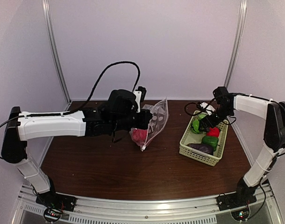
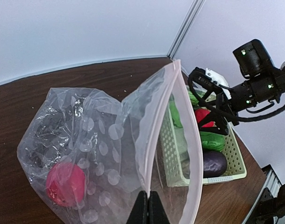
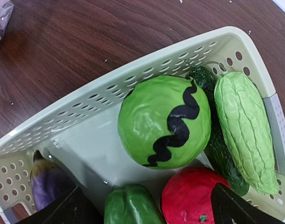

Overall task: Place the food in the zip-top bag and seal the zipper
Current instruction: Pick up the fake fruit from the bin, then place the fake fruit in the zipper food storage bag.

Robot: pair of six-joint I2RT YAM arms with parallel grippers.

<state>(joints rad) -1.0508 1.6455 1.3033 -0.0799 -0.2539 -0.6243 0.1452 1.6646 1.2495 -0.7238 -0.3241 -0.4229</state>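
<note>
My left gripper (image 2: 148,205) is shut on the zipper edge of the clear speckled zip-top bag (image 2: 100,140) and holds its mouth open above the table (image 1: 149,119). One red round food (image 2: 65,184) lies inside the bag. My right gripper (image 3: 152,210) is open and empty, low over the basket (image 1: 205,123). Between and before its fingers lie a green pepper (image 3: 131,205), a red round fruit (image 3: 194,196), a striped green ball (image 3: 163,121), a pale green gourd (image 3: 245,135), a dark cucumber (image 3: 217,144) and a purple eggplant (image 3: 46,184).
The pale green perforated basket (image 1: 193,150) stands at the right of the brown table, right of the bag. White walls and metal frame posts enclose the back and sides. The left arm's black cable loops above the bag.
</note>
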